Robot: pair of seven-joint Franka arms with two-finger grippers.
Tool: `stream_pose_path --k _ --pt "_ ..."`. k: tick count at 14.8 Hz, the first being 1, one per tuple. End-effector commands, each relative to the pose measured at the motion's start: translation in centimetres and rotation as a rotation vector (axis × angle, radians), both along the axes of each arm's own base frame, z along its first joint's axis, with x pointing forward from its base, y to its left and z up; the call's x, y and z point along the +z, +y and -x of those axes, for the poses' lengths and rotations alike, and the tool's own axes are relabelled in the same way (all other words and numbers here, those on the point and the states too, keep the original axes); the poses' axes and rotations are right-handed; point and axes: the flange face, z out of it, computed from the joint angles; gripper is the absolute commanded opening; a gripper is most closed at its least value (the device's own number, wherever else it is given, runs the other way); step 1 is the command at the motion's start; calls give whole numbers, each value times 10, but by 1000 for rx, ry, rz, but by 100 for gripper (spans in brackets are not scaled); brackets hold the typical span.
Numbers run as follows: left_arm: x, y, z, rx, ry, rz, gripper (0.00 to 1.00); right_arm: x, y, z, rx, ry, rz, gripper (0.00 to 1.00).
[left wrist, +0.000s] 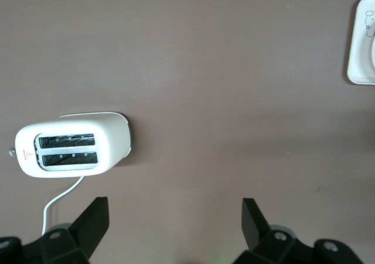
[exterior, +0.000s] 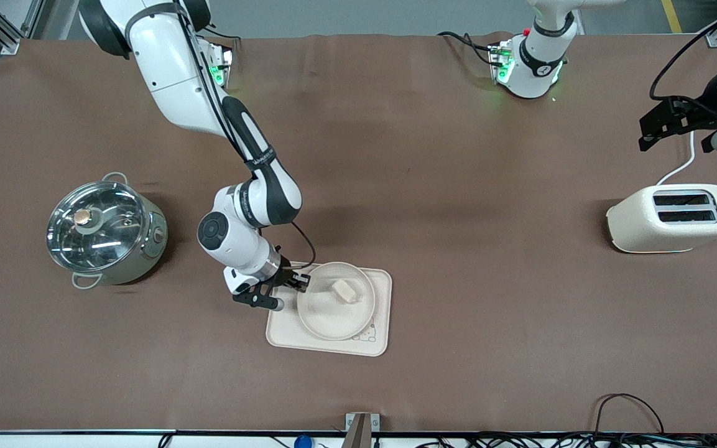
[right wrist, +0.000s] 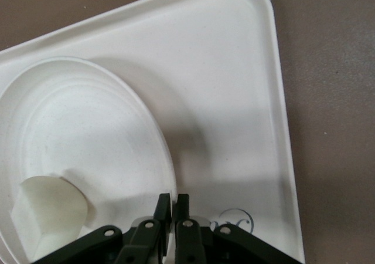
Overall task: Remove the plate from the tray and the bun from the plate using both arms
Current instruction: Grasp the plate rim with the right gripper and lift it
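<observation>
The round cream plate (exterior: 324,314) lies on the rectangular tray (exterior: 283,336), and the small pale bun (exterior: 346,290) rests in the plate. My right gripper (exterior: 299,283) sits low at the plate's edge on the side toward the right arm's end, shut on the raised rim. The right wrist view shows the thin rim of the plate (right wrist: 76,129) pinched between the fingers of that gripper (right wrist: 174,202), with the bun (right wrist: 50,214) close by inside. My left gripper (exterior: 647,137) waits open and holding nothing above the table by the toaster (left wrist: 73,144).
A cream toaster (exterior: 672,218) with a white cable stands toward the left arm's end. At the right arm's end stands a steel pot (exterior: 106,230) with a glass lid. The tray (right wrist: 234,100) has a rabbit drawing at one corner. Cables lie along the table's front edge.
</observation>
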Motion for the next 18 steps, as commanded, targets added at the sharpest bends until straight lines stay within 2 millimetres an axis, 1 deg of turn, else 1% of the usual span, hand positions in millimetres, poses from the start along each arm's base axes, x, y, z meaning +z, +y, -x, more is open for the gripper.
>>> stream_pose_path --k 1,5,6,8,9,10,12,13,15,16,18 --pt "6 1 -1 -5 -11 18 100 2 1 -3 -11 -10 -14 1" --pt "6 1 -1 -5 -9 20 100 3 -3 -6 -26 -8 -21 0" --pt "5 1 -1 -5 -8 20 100 5 -4 -9 -29 -10 -25 0" --pt "5 -1 -2 0 -9 20 100 15 -5 -15 -77 -2 -88 0" --pt "1 -3 -4 -2 -2 22 100 19 -5 -18 -105 5 -120 0" --pt "-3 -4 -7 -5 4 21 100 19 -7 -19 -115 26 -137 0" --pt "-2 -5 -8 -7 -4 23 100 24 -15 -24 -128 51 -158 0" --pt "-2 -8 -8 -11 -6 23 100 25 -16 -23 -125 72 -165 0" --pt "-2 -11 -7 -17 -4 23 100 34 -12 -21 -105 85 -171 0" --pt "-3 -11 -8 -19 -3 23 100 36 -9 -18 -92 92 -172 0" --pt "-6 -13 -8 -23 2 23 100 41 -10 -10 -83 98 -167 0"
